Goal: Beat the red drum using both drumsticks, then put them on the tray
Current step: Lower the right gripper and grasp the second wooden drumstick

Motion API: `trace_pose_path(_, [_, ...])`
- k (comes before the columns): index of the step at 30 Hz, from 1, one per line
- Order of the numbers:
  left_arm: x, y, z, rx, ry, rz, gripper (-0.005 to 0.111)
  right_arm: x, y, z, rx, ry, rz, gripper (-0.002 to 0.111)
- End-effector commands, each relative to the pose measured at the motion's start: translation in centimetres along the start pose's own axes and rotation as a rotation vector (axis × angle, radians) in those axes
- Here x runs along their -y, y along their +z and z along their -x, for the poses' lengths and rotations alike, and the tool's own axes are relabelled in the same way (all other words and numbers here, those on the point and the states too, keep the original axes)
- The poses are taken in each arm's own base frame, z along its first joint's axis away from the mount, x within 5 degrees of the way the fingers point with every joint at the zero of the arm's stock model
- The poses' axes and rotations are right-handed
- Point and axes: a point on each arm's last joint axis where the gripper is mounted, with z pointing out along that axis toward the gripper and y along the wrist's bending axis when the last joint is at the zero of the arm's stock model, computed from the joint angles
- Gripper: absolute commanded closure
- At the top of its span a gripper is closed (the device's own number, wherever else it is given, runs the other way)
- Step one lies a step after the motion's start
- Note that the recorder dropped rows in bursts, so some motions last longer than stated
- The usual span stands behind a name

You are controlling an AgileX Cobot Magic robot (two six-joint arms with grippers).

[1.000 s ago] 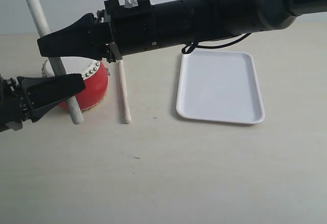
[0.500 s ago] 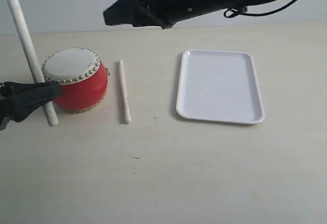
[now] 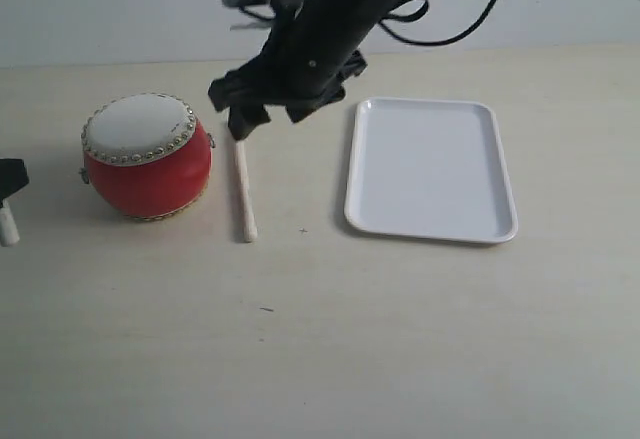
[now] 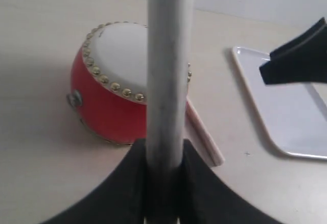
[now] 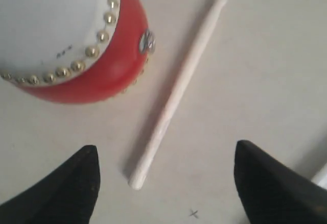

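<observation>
- Left hand (image 4: 164, 155) clamps one pale wooden drumstick (image 4: 168, 55) near the glossy red drum (image 4: 110, 96), ready to strike.
- Right hand (image 5: 166, 150), wide open and empty, hovers over the second drumstick (image 5: 176, 89) on the surface (image 3: 350, 339), lined up for pickup.

Worktop (image 3: 400, 339): pale beige, matte, smooth and plain. It fills most of the exterior view and is the ground surface in both wrist views.

Wall (image 3: 120, 9): plain light grey-white, behind the worktop's far edge, meeting it in a straight horizontal line.

Cross mark (image 3: 303, 230): tiny dark x-shaped mark on the worktop, roughly mid-worktop, slightly left of centre. It also shows as a small faint x in both wrist views.

Speck (image 3: 265, 309): short dark dash on the worktop, further toward the worktop's near side than the cross mark and slightly more to the left. Both lie flat on the surface; ink or dirt, cannot tell.
</observation>
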Motion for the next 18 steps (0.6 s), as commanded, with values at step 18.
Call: trace_pose_path(18, [1.1, -2.9, 0.8, 0.063, 0.06, 0.032, 0.107, -2.5, 8.3, -0.9, -0.245, 0.088, -0.153, 0.048])
